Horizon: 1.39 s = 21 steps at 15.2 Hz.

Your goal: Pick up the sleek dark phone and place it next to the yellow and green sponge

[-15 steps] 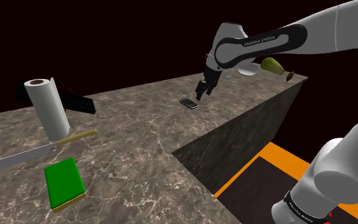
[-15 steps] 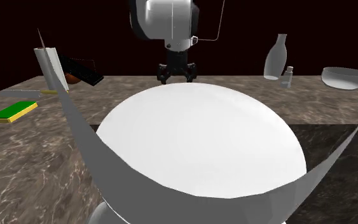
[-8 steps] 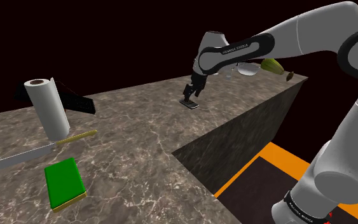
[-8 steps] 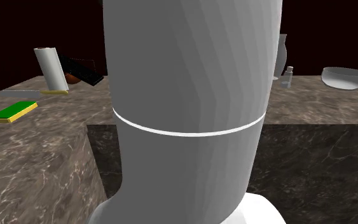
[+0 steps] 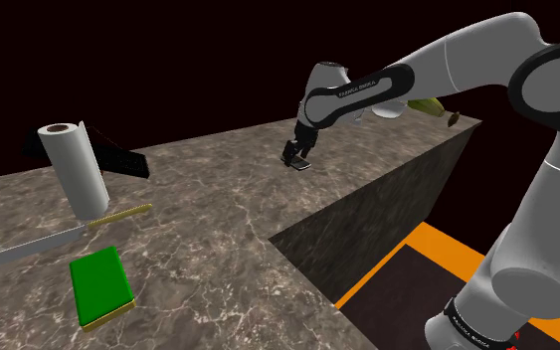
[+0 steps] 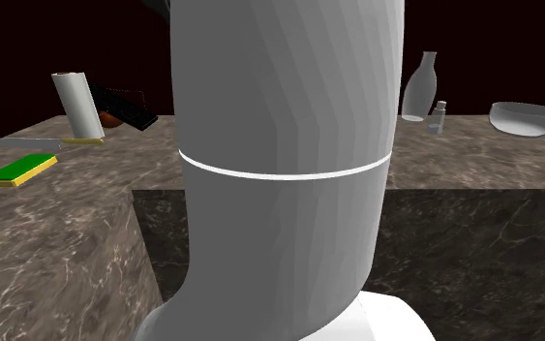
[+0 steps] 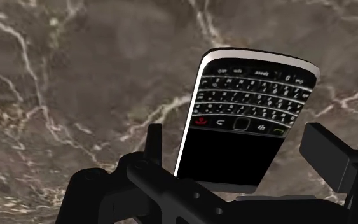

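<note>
**A:** What lay on the counter, starting from the shoulder view's left?

**B:** One long knife with a grey blade and a yellowish handle. Then one upright white paper towel roll. Then one flat rectangular sponge, green on top over a thin yellow base.

**A:** And the phone?

**B:** One slim black phone with a small keyboard and a silvery rim. It lay flat toward the far side of the counter, well apart from the sponge. The gripper was right over it with its jaws apart. In the wrist view the fingers stood either side of the phone without touching it.

**A:** Farther right?

**B:** In the second exterior view, one pale bottle, one small shaker just beside it and one wide, shallow bowl.

**A:** The surface?

**B:** A countertop patterned like dark brown marble with pale veins. Below it was an orange-edged floor, and behind it a black area.
</note>
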{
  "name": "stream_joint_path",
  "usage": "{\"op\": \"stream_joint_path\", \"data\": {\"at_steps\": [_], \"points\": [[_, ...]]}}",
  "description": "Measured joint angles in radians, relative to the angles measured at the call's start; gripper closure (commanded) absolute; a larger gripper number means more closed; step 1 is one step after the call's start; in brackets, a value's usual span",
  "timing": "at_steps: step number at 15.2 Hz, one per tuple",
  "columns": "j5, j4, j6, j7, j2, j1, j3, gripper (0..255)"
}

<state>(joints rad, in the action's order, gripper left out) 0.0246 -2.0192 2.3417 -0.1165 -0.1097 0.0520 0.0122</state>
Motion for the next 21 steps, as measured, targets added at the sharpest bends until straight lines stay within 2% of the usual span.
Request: {"op": "stream_joint_path", "data": {"at_steps": [4,5,15,21], "points": [[0.0,-0.002,0.003,0.0,0.0,0.0,0.0,0],[0.0,-0.002,0.003,0.0,0.0,0.0,0.0,255],[0.001,-0.002,0.005,0.0,0.001,0.0,0.0,255],[-0.002,0.036,-0.059,0.003,0.023,0.001,0.0,255]]}}
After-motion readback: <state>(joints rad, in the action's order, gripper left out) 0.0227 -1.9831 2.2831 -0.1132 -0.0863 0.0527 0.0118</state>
